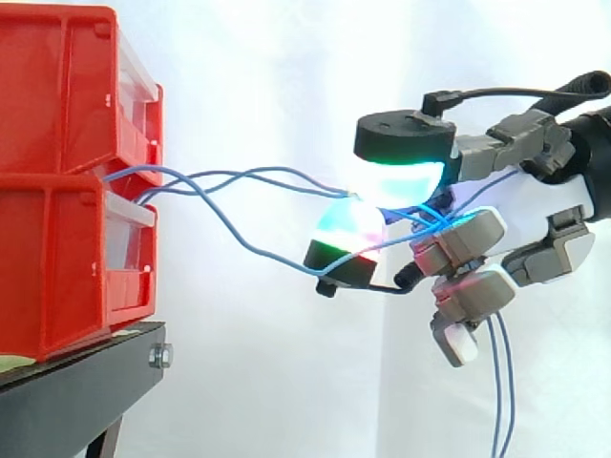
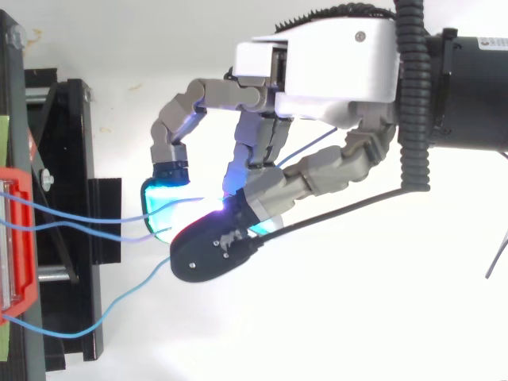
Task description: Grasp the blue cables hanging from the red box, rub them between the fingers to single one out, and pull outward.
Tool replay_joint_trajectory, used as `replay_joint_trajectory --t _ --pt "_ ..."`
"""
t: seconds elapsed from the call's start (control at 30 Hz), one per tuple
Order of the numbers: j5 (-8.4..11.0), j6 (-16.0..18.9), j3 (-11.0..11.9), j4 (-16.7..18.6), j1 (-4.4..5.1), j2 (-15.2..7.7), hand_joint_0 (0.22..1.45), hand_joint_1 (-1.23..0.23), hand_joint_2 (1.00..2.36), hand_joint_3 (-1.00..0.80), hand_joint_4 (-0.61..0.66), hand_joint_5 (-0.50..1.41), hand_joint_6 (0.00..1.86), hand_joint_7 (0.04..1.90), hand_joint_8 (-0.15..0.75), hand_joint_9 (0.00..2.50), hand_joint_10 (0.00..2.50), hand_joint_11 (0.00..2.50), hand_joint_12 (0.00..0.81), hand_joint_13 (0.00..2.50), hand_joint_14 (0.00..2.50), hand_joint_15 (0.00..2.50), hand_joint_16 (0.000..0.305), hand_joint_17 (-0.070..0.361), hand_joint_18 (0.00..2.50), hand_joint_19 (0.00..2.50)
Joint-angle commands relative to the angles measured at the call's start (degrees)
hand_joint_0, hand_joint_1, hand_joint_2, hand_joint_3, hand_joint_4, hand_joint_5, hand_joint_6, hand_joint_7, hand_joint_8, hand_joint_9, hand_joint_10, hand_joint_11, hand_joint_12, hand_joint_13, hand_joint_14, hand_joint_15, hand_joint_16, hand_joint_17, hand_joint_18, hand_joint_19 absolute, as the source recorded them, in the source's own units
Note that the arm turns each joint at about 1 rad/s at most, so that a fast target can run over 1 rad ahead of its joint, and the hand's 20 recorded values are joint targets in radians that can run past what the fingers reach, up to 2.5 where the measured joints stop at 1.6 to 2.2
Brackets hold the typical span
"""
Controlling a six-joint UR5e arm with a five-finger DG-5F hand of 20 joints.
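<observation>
Thin blue cables run from the gap between the stacked red boxes rightward to my hand. In the top view the blue cables leave the red box at the left edge and meet my hand. Two glowing pads close together on the cables, one above and one below, cyan and green. The strands are stretched nearly level, one sagging lower. Their loose ends hang down below the hand.
The red boxes stand on a black stand with a bolt at its corner. A white curtain fills the background. Open space lies under the cables.
</observation>
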Motion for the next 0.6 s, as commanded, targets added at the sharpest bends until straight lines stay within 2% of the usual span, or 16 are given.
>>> replay_joint_trajectory --t 0.0,0.17,0.27,0.33,0.43,0.57 --pt "0.00 0.01 -0.04 0.00 0.05 0.01 0.68 -0.90 1.01 -0.32 0.00 -0.16 0.88 0.90 0.235 1.26 0.02 1.37 0.363 1.07 0.03 0.89 0.051 0.115 0.83 0.63" --pt "0.00 0.01 0.14 0.00 0.05 0.01 0.74 -0.93 1.00 -0.48 -0.08 -0.16 0.88 0.91 0.231 1.16 0.02 1.20 0.364 0.90 0.03 0.67 0.049 0.110 0.73 0.53" --pt "0.09 0.01 0.22 -0.09 -0.04 0.01 0.74 -0.93 1.00 -0.50 -0.07 -0.16 0.87 0.88 0.227 1.16 0.02 1.15 0.362 0.85 0.03 0.63 0.048 0.109 0.70 0.52" --pt "0.00 0.01 0.31 -0.09 0.05 0.01 0.68 -0.92 1.00 -0.50 -0.02 -0.15 0.86 0.91 0.227 1.16 0.02 1.14 0.358 0.83 0.02 0.62 0.048 0.108 0.67 0.52" --pt "0.00 0.01 0.40 -0.09 -0.04 0.01 0.56 -0.82 1.00 -0.50 0.01 -0.15 0.86 0.90 0.252 1.15 0.02 1.06 0.372 0.82 0.02 0.63 0.051 0.114 0.62 0.54" --pt "0.00 0.01 0.58 -0.09 -0.04 0.01 0.49 -0.71 1.00 -0.50 0.03 -0.14 0.85 0.88 0.274 1.17 0.02 1.04 0.393 0.84 0.02 0.63 0.057 0.128 0.61 0.55"
